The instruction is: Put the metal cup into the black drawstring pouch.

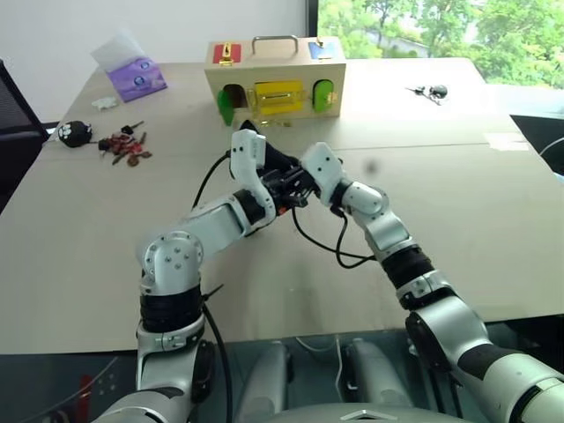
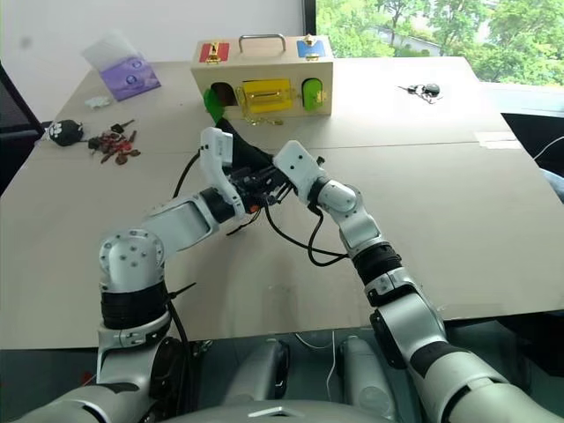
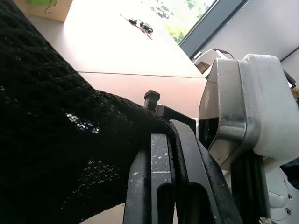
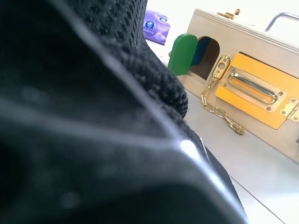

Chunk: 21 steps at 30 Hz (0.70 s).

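The left gripper [image 3: 161,186] is clamped on the pouch [image 3: 51,154] and the right gripper [image 1: 295,189], closed too, meets it above the tabletop [image 1: 458,229], seemingly to work its mouth; wrist views show mesh cloth up close, the cup hidden, perhaps inside.

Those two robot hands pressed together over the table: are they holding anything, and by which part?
Both hold the black drawstring pouch. The left gripper pinches its fabric edge; the right gripper is shut on it too, where exactly is hidden.
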{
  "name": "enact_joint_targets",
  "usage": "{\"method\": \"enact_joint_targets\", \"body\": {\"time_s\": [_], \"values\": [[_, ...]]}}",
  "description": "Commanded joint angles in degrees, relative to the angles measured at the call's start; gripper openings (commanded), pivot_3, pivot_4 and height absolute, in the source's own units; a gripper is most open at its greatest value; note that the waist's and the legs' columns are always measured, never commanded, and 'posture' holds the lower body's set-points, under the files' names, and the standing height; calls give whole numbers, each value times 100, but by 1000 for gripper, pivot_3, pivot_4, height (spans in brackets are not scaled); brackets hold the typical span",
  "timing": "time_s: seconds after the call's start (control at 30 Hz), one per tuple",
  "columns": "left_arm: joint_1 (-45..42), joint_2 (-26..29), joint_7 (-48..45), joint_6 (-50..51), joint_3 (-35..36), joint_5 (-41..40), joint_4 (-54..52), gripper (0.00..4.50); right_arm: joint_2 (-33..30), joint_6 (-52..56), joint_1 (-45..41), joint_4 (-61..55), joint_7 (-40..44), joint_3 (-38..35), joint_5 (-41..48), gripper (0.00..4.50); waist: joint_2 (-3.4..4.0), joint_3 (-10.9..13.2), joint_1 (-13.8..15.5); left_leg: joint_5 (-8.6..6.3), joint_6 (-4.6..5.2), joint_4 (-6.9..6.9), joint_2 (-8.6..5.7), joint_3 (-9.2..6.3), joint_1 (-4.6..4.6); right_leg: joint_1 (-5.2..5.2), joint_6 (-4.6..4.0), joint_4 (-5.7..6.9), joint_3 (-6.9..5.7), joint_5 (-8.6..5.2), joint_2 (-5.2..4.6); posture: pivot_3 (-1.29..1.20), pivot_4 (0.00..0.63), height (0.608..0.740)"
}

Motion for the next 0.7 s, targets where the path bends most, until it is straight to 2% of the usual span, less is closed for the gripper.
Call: {"method": "enact_joint_targets", "body": {"time_s": [0.03,0.07,0.17,0.2,0.27,0.3,0.37,0.6,0.7], "values": [[8,-124,-565,-125,-331,-123,-208,0,313,496,-140,-329,288,-38,436,66,0,0,1,0,0,0,0,0,0,0,0,-1,2,0,-1,0,150,740],[36,-113,-599,-155,-251,-107,-150,0,326,676,-123,-419,334,-133,580,717,0,0,3,0,0,1,-1,-2,0,0,0,-1,3,0,-2,0,150,740],[60,-64,-694,-246,-143,-30,-41,0,330,921,-98,-562,261,-278,718,1764,0,0,11,0,1,1,-1,-6,-1,0,0,-2,0,0,-4,0,150,740],[59,-65,-716,-265,-105,-45,-8,0,323,961,-92,-599,222,-295,723,2342,0,0,15,0,1,1,-1,-6,-1,1,0,-1,-1,0,-4,0,150,740],[65,-54,-725,-313,40,-59,120,0,315,1191,-13,-780,263,-320,828,3073,0,0,16,-1,1,1,-1,-5,-2,1,0,-2,-3,0,-4,0,150,740],[73,-44,-737,-326,86,-56,150,0,312,1273,17,-853,256,-316,848,3659,0,0,15,-1,1,1,-1,-5,-2,1,0,-2,-3,0,-4,0,150,740],[110,-109,-709,-359,270,-131,266,0,224,1487,56,-1086,418,-332,976,4445,0,0,14,-1,2,1,-2,-5,-2,1,0,-2,-3,0,-4,0,150,740],[167,-266,-494,-396,858,-662,501,0,-40,2054,49,-1961,591,-163,983,4445,0,0,3,-3,6,1,0,-9,-2,0,0,-1,-4,0,-3,0,150,740],[159,-377,-244,-263,1239,-1450,812,0,-229,2618,8,-2513,767,-326,1285,4445,0,0,14,-4,7,1,0,-9,-2,0,0,-1,-3,0,-4,0,150,740]]}}
